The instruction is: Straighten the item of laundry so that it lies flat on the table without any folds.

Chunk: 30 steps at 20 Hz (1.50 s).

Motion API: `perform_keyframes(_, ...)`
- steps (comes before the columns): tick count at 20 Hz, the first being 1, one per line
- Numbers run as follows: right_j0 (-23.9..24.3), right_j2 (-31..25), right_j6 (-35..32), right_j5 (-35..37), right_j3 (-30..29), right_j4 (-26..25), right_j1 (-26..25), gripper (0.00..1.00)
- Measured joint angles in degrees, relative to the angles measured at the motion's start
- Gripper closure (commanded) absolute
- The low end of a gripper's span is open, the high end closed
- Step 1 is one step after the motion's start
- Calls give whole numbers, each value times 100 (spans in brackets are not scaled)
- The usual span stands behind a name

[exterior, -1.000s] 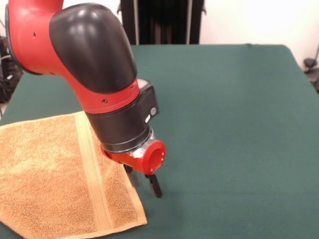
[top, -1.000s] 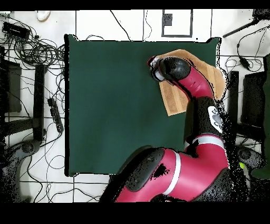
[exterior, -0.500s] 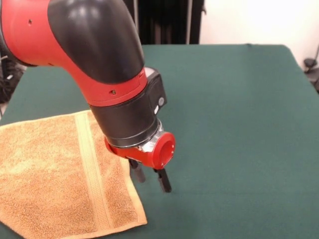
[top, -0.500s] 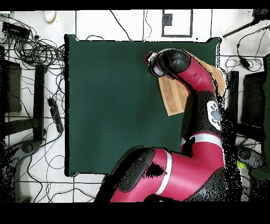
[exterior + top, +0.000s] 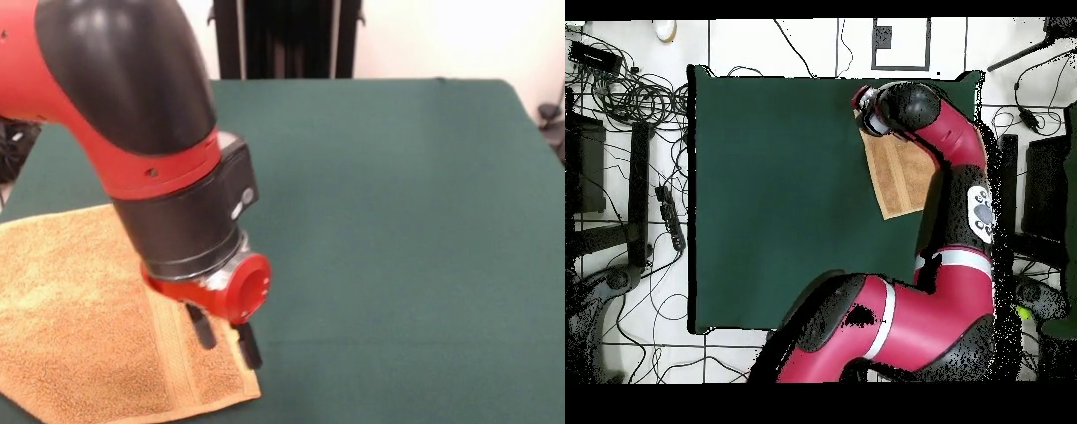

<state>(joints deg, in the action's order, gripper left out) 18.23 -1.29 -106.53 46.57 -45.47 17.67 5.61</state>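
The item of laundry [image 5: 71, 327] is an orange-tan terry towel with a paler stripe, lying at the near left of the green table [image 5: 397, 221] in the front view. My gripper [image 5: 227, 338] hangs open just above the towel's near right corner, its two black fingers apart with nothing between them. The arm hides much of the towel's right part. From overhead, the towel [image 5: 897, 178] shows beside the arm near the table's far right corner, and my gripper [image 5: 863, 102] is at the towel's far end.
The towel's left and near edges run out past the picture's edge in the front view. Cables and stands crowd the floor around the table [image 5: 765, 200] in the overhead view. A black stand [image 5: 282, 40] rises behind the table's far edge.
My gripper has swung left and nearer in the front view, from beside the towel's edge over bare felt to above the towel's corner. The towel has not moved.
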Motion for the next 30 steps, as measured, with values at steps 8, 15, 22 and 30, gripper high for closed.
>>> perform_keyframes(8,148,61,-1,-28,554,-13,-583,0)
perform_keyframes(15,19,195,-1,-190,730,-25,-676,0)
perform_keyframes(22,-92,349,-30,-195,957,-24,-790,0)
perform_keyframes(30,-161,373,-39,-719,723,-6,-701,0)
